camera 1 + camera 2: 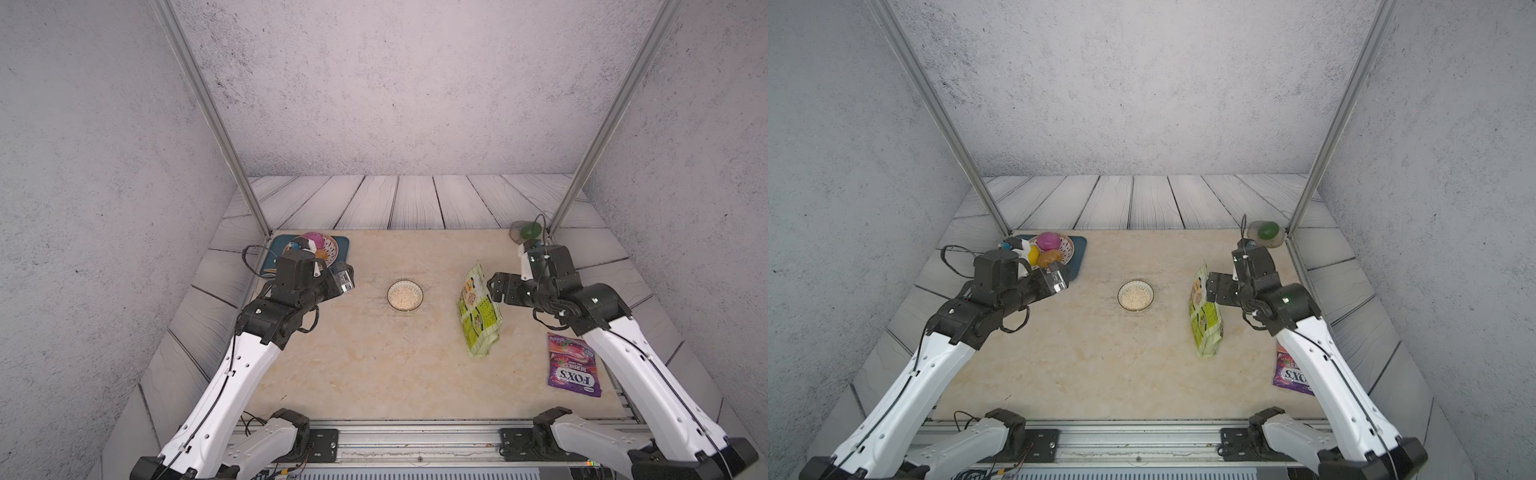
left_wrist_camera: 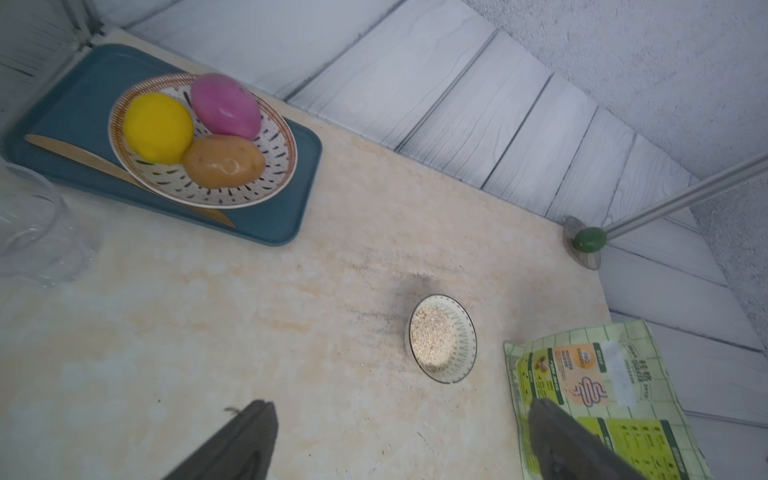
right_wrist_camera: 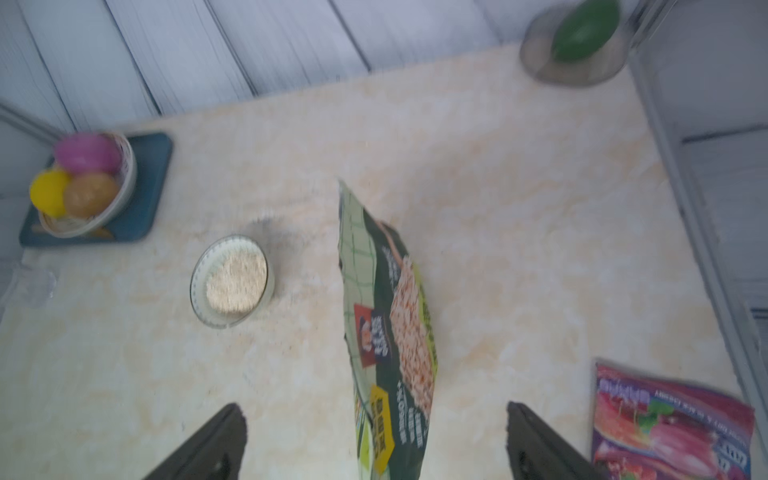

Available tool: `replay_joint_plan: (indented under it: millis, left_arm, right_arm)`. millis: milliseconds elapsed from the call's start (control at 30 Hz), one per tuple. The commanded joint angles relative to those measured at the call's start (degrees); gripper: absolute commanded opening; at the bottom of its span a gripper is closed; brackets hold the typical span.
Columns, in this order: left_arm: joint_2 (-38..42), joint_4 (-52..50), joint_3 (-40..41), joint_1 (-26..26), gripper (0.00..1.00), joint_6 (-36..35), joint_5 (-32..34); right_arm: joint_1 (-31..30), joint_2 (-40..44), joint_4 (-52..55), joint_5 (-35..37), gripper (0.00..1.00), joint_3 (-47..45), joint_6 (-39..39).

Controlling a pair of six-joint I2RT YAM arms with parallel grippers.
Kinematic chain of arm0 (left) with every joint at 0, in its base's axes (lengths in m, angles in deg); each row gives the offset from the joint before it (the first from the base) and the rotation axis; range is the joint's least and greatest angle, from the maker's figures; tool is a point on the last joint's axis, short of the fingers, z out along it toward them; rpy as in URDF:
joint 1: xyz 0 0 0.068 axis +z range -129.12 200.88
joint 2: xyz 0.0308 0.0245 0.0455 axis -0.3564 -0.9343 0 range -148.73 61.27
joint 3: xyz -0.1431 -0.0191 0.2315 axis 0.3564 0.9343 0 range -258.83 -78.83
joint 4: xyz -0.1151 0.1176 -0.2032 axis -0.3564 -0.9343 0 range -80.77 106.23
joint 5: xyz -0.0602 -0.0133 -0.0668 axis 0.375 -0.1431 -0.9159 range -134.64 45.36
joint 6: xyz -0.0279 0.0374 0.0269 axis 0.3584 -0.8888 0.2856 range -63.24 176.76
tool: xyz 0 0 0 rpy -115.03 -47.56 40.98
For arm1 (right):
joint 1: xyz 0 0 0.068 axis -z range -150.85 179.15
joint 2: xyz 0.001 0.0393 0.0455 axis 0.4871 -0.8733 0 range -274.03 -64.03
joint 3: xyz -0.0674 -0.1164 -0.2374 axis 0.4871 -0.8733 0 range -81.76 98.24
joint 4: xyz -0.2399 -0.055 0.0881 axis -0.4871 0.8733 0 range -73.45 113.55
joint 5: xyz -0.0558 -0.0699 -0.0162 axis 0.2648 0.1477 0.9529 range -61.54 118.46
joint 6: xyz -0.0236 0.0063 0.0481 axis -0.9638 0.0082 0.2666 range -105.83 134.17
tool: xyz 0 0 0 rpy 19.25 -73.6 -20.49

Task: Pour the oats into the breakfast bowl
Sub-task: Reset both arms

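Note:
The breakfast bowl (image 1: 405, 295) (image 1: 1136, 295) sits mid-table holding a mound of pale oats (image 2: 432, 340) (image 3: 237, 282). To its right the tall yellow-green oat bag (image 1: 478, 311) (image 1: 1206, 316) (image 3: 386, 332) stands upright, leaning a little. My right gripper (image 1: 494, 286) (image 3: 374, 409) is open, its fingers wide on either side of the bag with a gap on each side. My left gripper (image 1: 347, 284) (image 2: 399, 405) hovers left of the bowl, open and empty; one finger overlaps the bag (image 2: 602, 395) in the left wrist view.
A teal tray (image 2: 83, 83) at the back left carries a patterned dish (image 2: 249, 191) with three fruits. A clear glass cup (image 2: 33, 232) stands near it. A purple FOX'S bag (image 1: 573, 370) lies front right. A grey dish with a green fruit (image 1: 528, 232) sits back right by a metal post.

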Motion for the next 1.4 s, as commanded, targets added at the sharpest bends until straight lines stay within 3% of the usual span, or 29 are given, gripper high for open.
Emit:
replay_joint_plan:
  millis: [0, 100, 167, 267, 400, 600, 800, 867, 933, 1033, 1067, 1100, 1167, 1233, 1267, 1300, 1367]
  left_arm:
    - [-2.5, 4.0, 1.8, 2.8, 1.00, -2.0, 9.3]
    - [-7.0, 6.3, 2.5, 6.0, 1.00, -5.6, 14.9]
    - [-10.3, 8.3, 3.5, 8.8, 1.00, -6.7, 18.8]
    - [-14.6, 12.1, 5.8, 15.5, 1.00, -6.9, 18.4]
    - [-19.4, 17.9, 10.6, 21.3, 1.00, -10.0, 18.7]
    - [-20.4, 32.3, 20.0, 21.5, 1.00, -20.8, 20.2]
    - [-20.9, 55.1, 32.5, 21.5, 1.00, -29.6, 12.6]
    - [-20.7, 55.1, 31.9, 21.5, 1.00, -29.0, 8.9]
    - [-21.4, 59.8, 33.0, 21.5, 1.00, -29.1, 6.8]
    - [-25.0, 66.3, 33.9, 21.4, 1.00, -29.4, 5.5]
    - [-26.4, 66.3, 33.5, 21.3, 1.00, -31.1, 1.9]
    - [-27.5, 67.4, 33.2, 21.1, 1.00, -33.4, -1.6]
    - [-27.7, 70.7, 34.8, 20.9, 1.00, -33.8, -1.6]
    - [-29.8, 82.1, 39.3, 20.9, 1.00, -33.7, -1.6]
    - [-30.4, 82.3, 39.5, 20.9, 1.00, -33.6, -1.5]
    - [-29.3, 75.5, 37.4, 20.8, 1.00, -33.8, -1.4]
    - [-29.4, 78.2, 38.3, 20.4, 1.00, -34.1, -0.9]
  right_arm:
    - [0.2, 3.9, -19.9, 16.2, 0.99, -7.8, -4.1]
    - [2.2, 2.9, -28.2, 24.1, 0.99, -11.5, -10.1]
    - [8.3, -0.3, -28.9, 19.7, 0.99, -12.3, -9.1]
    - [18.4, -6.0, -31.9, 13.2, 0.99, -15.2, -5.5]
    - [21.9, -12.8, -45.0, 11.7, 0.99, -22.5, -14.2]
    - [22.6, -17.5, -59.6, 3.4, 0.99, -32.7, -17.7]
    - [22.6, -24.5, -76.1, 1.7, 0.99, -39.6, -16.0]
    - [22.6, -26.5, -80.4, -0.9, 0.99, -40.0, -17.3]
    - [22.5, -26.8, -77.1, -6.5, 0.99, -38.8, -20.2]
    - [22.4, -29.2, -90.6, -10.6, 0.99, -45.0, -22.1]
    - [22.4, -30.1, -94.3, -9.3, 0.99, -46.0, -21.3]
    - [22.5, -30.3, -94.9, -8.5, 0.99, -45.9, -21.2]
    - [22.4, -28.8, -89.8, -8.4, 0.99, -44.4, -21.1]
    - [22.4, -28.7, -88.7, -8.3, 0.99, -44.3, -21.1]
    - [22.4, -29.0, -90.5, -8.3, 0.99, -44.8, -21.2]
    - [22.4, -28.7, -89.6, -8.3, 0.99, -44.4, -21.2]
    - [22.3, -28.3, -87.7, -8.4, 0.99, -44.0, -21.1]
